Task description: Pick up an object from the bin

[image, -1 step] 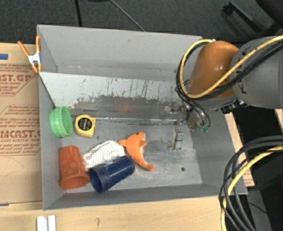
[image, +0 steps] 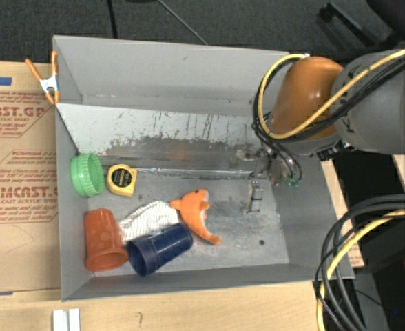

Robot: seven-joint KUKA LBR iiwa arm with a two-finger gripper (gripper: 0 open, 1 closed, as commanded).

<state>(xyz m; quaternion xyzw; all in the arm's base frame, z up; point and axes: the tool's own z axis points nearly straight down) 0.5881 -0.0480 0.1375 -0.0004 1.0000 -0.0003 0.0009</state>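
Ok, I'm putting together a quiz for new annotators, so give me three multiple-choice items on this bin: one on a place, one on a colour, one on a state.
1. The gripper hangs over:
A. the bin's left corner
B. bare bin floor, right of the orange toy
C. the cardboard outside the bin

2. The left-hand cup, beside the dark blue cup, is:
A. green
B. orange-red
C. white

3. The dark blue cup is:
A. upright
B. upside down
C. lying on its side

Answers:
1. B, as only scuffed grey metal lies below the gripper and the toy is off to its left.
2. B, as its whole side shows orange-red.
3. C, as its mouth faces sideways toward the lower left and its length lies along the floor.
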